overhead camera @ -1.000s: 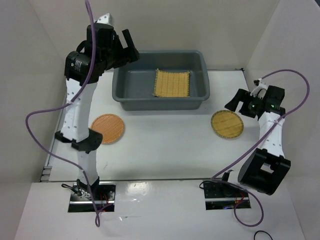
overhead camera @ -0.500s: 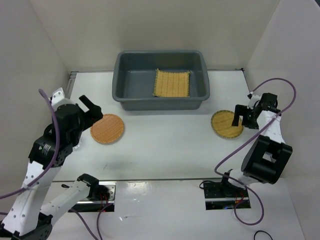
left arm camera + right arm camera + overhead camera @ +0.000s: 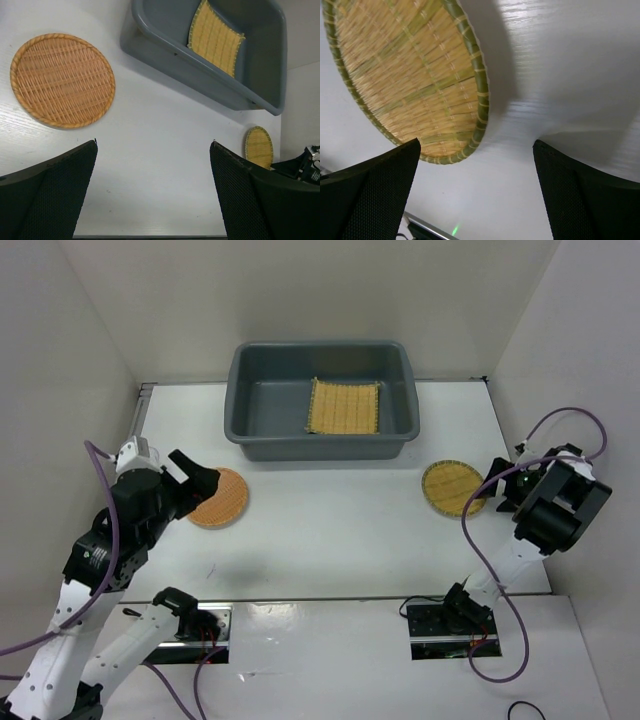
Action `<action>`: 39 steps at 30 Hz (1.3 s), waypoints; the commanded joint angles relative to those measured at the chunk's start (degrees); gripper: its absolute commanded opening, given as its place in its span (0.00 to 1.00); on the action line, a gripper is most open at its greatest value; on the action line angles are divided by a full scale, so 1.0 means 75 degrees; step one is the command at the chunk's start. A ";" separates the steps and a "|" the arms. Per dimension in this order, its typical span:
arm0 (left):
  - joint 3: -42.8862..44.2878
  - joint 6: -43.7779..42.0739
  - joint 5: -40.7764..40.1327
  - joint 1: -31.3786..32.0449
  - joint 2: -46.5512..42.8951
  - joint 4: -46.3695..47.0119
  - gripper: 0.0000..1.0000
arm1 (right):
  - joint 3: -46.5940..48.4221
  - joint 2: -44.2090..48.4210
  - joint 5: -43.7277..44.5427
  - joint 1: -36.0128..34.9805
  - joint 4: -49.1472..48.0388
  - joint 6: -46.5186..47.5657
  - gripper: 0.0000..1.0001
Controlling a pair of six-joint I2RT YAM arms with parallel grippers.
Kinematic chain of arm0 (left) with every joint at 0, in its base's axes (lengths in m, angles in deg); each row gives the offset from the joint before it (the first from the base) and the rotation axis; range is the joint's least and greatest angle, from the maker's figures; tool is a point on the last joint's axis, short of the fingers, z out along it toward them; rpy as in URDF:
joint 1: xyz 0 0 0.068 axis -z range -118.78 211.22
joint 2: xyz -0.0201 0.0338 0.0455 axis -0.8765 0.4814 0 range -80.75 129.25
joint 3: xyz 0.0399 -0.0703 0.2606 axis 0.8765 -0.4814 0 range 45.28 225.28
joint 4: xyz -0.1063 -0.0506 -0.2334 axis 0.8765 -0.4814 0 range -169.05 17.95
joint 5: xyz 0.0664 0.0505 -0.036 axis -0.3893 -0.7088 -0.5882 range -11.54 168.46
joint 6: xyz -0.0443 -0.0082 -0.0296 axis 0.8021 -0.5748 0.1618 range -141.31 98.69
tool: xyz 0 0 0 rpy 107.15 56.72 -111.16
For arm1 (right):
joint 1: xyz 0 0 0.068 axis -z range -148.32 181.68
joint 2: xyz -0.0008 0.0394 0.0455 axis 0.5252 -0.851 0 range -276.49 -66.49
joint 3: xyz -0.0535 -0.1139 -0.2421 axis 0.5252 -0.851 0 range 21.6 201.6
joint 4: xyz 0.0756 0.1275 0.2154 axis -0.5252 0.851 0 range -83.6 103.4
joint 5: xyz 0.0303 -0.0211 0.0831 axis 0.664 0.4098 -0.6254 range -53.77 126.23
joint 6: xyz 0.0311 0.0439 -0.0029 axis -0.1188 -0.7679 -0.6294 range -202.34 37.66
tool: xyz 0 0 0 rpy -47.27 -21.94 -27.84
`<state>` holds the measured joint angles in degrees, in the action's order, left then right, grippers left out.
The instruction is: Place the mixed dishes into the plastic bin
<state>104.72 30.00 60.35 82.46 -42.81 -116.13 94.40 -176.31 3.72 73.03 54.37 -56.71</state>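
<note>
Plastic bin [image 3: 320,447], grey-blue, stands at the middle of the counter's far edge with the square yellow woven mat [image 3: 344,406] lying flat on its floor. The round orange woven plate [image 3: 222,500] lies on the counter towards the left edge and the round tan woven plate [image 3: 452,487] towards the right edge, both outside the bin. The left gripper [image 3: 154,144], jaws spread wide and holding nothing, hangs above the counter beside the orange plate; the right gripper [image 3: 476,144], likewise wide and empty, sits low just beside the tan plate's right rim, contact not discernible.
</note>
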 commanded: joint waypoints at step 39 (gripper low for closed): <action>-0.0906 0.0764 0.0774 -0.0030 -0.0792 0.0743 0.99 | 0.2785 0.1492 -0.0796 -0.0016 0.3542 0.2723 0.00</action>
<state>98.29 35.88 65.92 82.46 -48.63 -115.50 110.53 -173.95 -0.45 72.37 78.30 -42.24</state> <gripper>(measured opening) 0.993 0.114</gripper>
